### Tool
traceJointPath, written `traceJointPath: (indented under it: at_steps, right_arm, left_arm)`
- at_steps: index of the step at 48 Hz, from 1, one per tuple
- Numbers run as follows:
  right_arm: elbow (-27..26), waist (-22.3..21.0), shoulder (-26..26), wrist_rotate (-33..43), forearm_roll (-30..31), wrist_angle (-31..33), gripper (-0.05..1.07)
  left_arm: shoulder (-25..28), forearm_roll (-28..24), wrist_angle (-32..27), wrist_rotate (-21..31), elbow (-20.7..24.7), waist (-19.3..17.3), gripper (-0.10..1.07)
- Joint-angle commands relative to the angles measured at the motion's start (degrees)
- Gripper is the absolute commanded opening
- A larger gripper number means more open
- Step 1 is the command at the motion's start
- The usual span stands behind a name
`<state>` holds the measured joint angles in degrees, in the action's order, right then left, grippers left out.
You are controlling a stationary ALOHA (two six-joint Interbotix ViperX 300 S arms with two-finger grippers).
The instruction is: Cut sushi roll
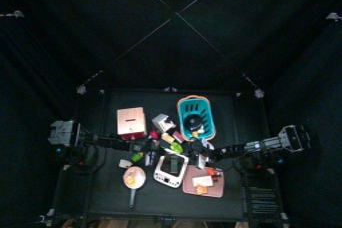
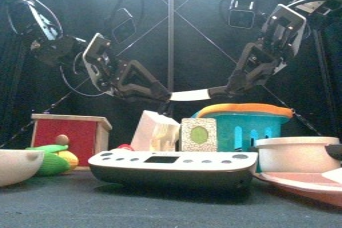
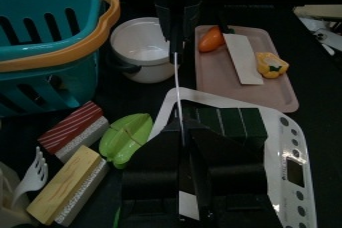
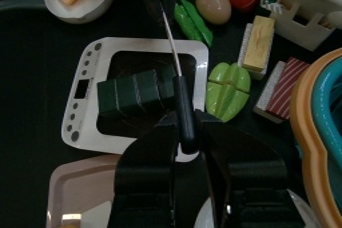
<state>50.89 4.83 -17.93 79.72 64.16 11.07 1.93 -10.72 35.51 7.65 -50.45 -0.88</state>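
Observation:
A knife with a thin grey blade (image 4: 168,27) and a black handle hangs level above the table, between both grippers (image 2: 194,94). My right gripper (image 4: 187,127) is shut on the handle. My left gripper (image 3: 187,107) looks shut on the blade's far end, and the blade shows edge-on (image 3: 175,62). Below lies a dark green sushi roll (image 4: 134,94) on a white toy appliance (image 4: 94,72). The roll also shows in the left wrist view (image 3: 238,122). The knife runs over one end of the roll and stands clear of it.
A teal basket (image 3: 40,42) and a white bowl (image 3: 140,47) stand behind the appliance. A pink tray (image 3: 247,87) holds toy food. A green toy vegetable (image 4: 227,87), sandwich pieces and a red box (image 2: 74,132) crowd the appliance's other sides.

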Motion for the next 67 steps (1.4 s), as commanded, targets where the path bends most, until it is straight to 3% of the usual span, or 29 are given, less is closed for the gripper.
traceJointPath:
  at_steps: [1, 27, 67]
  right_arm:
    - [-0.4, -0.2, -0.6, 0.2, -0.4, 0.2, 0.51]
    - [-1.5, 2.2, 5.4, 0.2, -1.1, -0.3, 0.51]
    - [-1.6, 2.3, 7.3, 0.2, -2.4, -0.2, 0.51]
  left_arm:
    - [-0.3, -0.2, 0.3, 0.0, 0.9, 0.9, 0.42]
    - [2.8, -0.2, 0.4, 0.1, 1.1, 3.5, 0.42]
    - [4.7, -0.1, 0.3, 0.2, 1.9, 4.6, 0.42]
